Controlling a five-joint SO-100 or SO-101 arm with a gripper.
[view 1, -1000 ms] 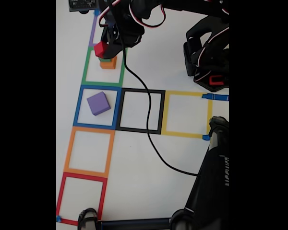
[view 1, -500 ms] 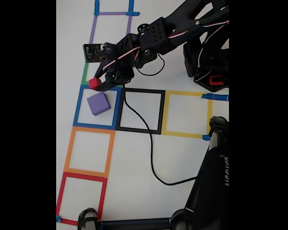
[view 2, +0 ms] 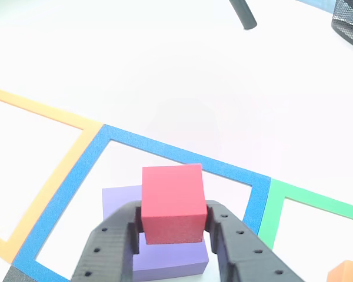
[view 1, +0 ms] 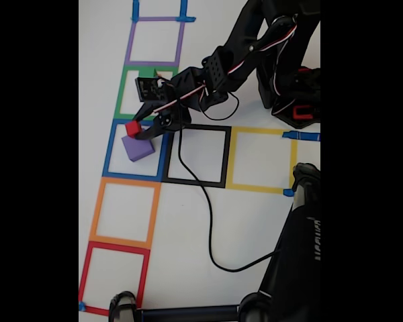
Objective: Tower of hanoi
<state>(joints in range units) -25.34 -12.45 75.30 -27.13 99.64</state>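
I see my gripper (view 2: 170, 232) clenched on the red cube (view 2: 172, 202), one finger on each side, low in the middle of the other view. Directly under it is the purple cube (view 2: 165, 261), inside the blue tape square (view 2: 165, 154). I cannot tell if the two cubes touch. In the fixed view, the gripper (view 1: 140, 131) is at upper left.
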